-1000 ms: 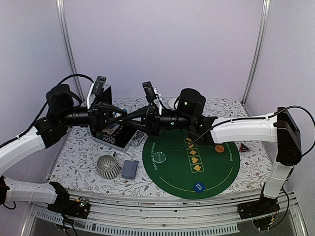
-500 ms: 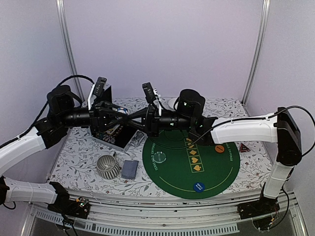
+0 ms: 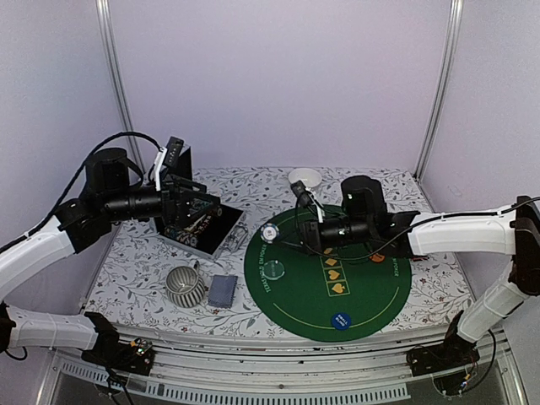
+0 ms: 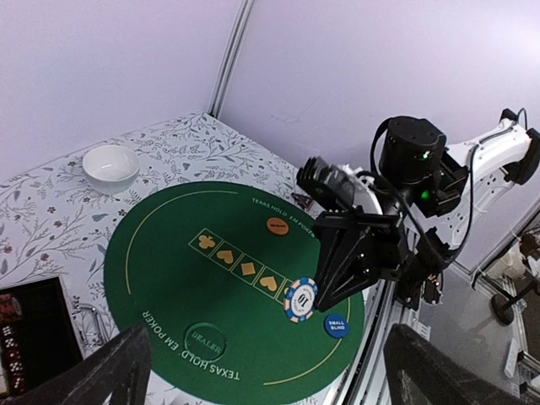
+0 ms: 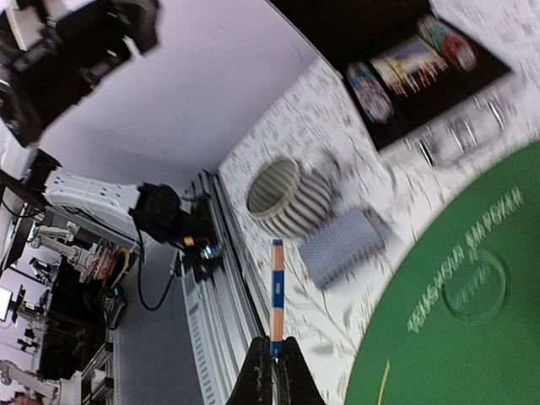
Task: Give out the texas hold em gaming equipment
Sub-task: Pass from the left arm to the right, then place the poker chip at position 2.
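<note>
the right gripper (image 3: 277, 234) pinches a white-and-blue chip (image 3: 268, 234) over the left part of the green mat (image 3: 295, 299). on the mat lie a pale button (image 3: 276, 269), an orange chip (image 3: 377, 256) and a blue chip (image 3: 341, 321). the left gripper (image 3: 191, 205) hangs spread over the black case (image 3: 211, 238). the mug (image 3: 186, 285) and the cards (image 3: 223, 290) sit left of the mat.

The chip (image 4: 301, 300) I hold looks like smooth, hard plastic. The green mat (image 3: 363, 295) looks matt, felt-like cloth. The mug (image 3: 184, 285) is ribbed grey; the bowl (image 4: 110, 166) glossy white.
</note>
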